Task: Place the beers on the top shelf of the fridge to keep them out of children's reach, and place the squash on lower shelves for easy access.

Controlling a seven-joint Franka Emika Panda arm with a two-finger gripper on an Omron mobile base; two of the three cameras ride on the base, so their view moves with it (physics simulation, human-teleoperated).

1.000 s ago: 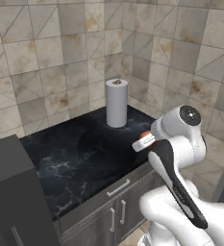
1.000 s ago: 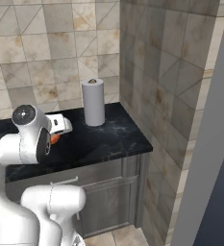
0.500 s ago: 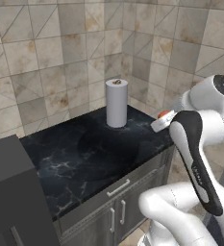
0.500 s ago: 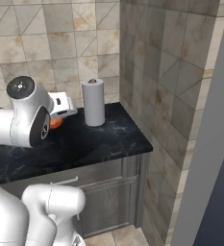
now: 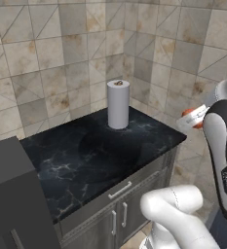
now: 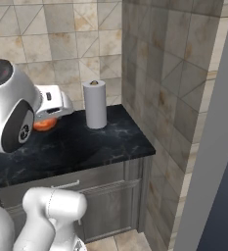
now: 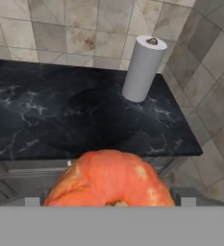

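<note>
Squash (image 7: 111,180) gripped in my tool (image 7: 111,202) well clear of surface (image 7: 84,120) | judged firm, rounded, slippery | hold across widest middle

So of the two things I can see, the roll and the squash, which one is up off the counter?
The squash, the orange one held in the tool. The grey roll stands upright on the black counter.

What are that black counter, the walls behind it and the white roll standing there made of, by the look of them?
The counter looks like polished black marble or a stone imitation: pale veins run through it and it has a soft sheen. The walls look like matte beige stone or ceramic tiles, mottled and cut by grout lines. The white roll is probably paper towel: plain, matte, with a small dark core at the top.
</note>
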